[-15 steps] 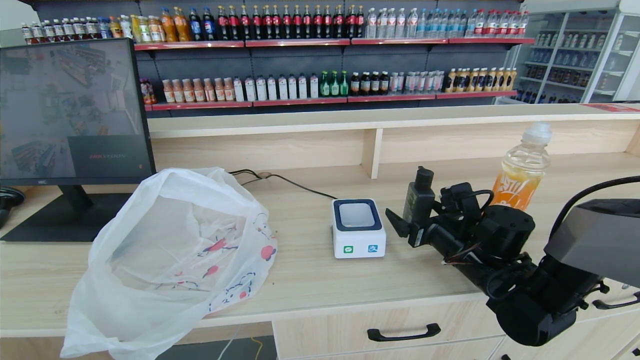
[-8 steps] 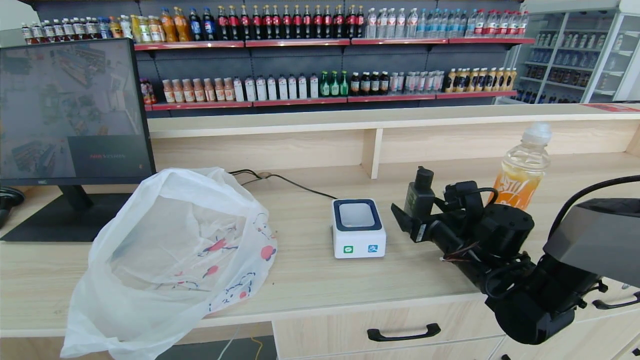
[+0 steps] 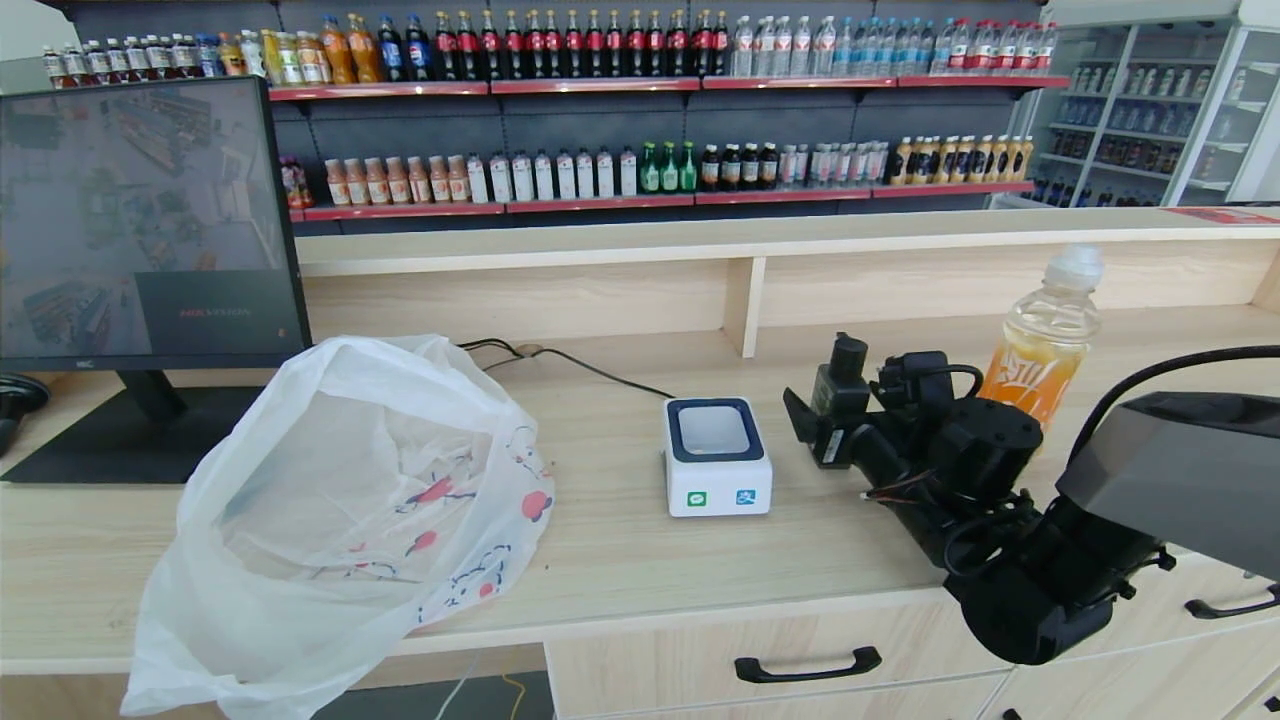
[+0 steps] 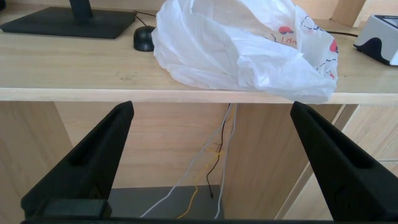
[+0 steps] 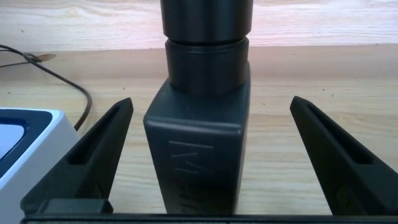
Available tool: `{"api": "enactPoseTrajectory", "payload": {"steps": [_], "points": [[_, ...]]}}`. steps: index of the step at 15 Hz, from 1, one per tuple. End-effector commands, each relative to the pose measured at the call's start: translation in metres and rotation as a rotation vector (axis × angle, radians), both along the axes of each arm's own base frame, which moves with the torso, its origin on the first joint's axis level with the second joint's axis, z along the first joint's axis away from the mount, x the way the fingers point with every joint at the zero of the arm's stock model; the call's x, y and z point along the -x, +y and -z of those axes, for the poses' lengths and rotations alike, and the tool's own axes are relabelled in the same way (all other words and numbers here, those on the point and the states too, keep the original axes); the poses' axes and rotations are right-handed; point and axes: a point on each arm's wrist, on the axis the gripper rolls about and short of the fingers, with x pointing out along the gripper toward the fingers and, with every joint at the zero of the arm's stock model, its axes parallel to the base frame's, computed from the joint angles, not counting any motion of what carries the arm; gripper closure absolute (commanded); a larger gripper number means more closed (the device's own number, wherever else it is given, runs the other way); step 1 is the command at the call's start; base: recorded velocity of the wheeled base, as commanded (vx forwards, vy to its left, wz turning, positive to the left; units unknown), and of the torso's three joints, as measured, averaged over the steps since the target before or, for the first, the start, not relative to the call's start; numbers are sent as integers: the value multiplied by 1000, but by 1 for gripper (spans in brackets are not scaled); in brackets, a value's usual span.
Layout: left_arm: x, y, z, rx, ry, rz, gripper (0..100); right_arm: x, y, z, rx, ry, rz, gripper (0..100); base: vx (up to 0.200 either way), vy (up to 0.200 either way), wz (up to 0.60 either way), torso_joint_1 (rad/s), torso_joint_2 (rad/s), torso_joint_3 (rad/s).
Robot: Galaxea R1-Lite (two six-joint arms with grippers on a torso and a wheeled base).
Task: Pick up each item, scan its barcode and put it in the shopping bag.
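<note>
**Dark bottle stands upright inside the open right gripper**

Nearest, the left gripper (image 4: 211,106) hangs spread and empty in front of the front edge of the desk (image 3: 620,560), well to the left of the scanner (image 3: 717,455). It sits in front of the white shopping bag (image 3: 350,500), which slumps over that edge.

Just right of the scanner, the right gripper (image 5: 211,104) lies low over the desk. Its fingers are spread wide, one on each side of the dark square-shouldered bottle (image 3: 842,375), with a gap showing on both sides. The bottle stands on the desk with its long axis vertical and its black cap on top. It is roughly centred between the fingers, so the right arm is plainly the one for it. In my judgement the next move needs only a squeeze on the body.

Farther right of the scanner and deeper on the desk stands an orange drink bottle (image 3: 1040,340), apart from the gripper.
</note>
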Motion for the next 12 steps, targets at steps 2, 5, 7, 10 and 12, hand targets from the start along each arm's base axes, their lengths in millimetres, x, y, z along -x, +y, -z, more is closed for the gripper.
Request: {"api": "enactPoseTrajectory", "payload": {"steps": [2,5,7,10,12], "points": [[0,0,0,0,-1,0,0,-5,1,9,-12,19,-1,0,0,0,0,0,0,0],[0,0,0,0,-1,0,0,-9,-1,11,-29,21,9,0,0,0,0,0,0,0],[0,0,0,0,0,1,0,-9,-1,10,-31,17,9,0,0,0,0,0,0,0],[0,0,0,0,0,0,0,-10,-1,11,-32,17,7,100,0,0,0,0,0,0],[0,0,0,0,0,0,0,-10,-1,11,-32,17,5,100,0,0,0,0,0,0]]}}
